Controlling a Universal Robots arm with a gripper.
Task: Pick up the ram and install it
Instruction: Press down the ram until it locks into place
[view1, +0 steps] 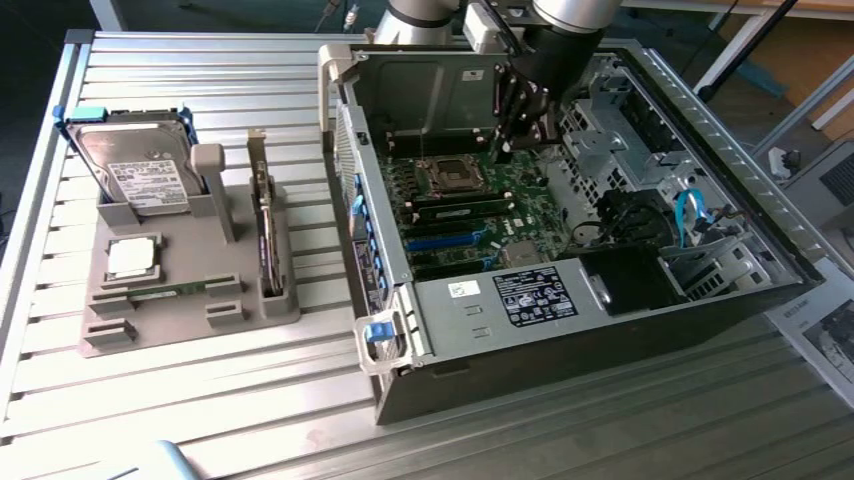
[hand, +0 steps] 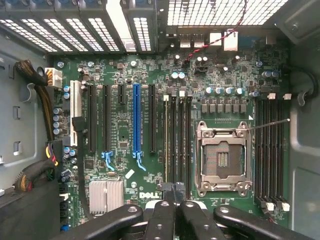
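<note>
With the gripper (hand: 175, 192) inside the computer case (view1: 694, 290), its jaws closed together and holding nothing, the ram (hand: 166, 140) sits in a motherboard slot beside the empty CPU socket (hand: 222, 159), but installation appears far from complete.

The motherboard (hand: 150, 150) is dark green, dotted with silver solder and black slots, one slot (hand: 136, 120) bright blue. The pincer (hand: 174, 192) is black. A grey holder (view1: 174, 290) carries a silver hard drive (view1: 134, 165) (white label, blue bracket) and a green ram (view1: 171, 290). The counter (view1: 200, 400) is pale grey, striped with ridges.
</note>
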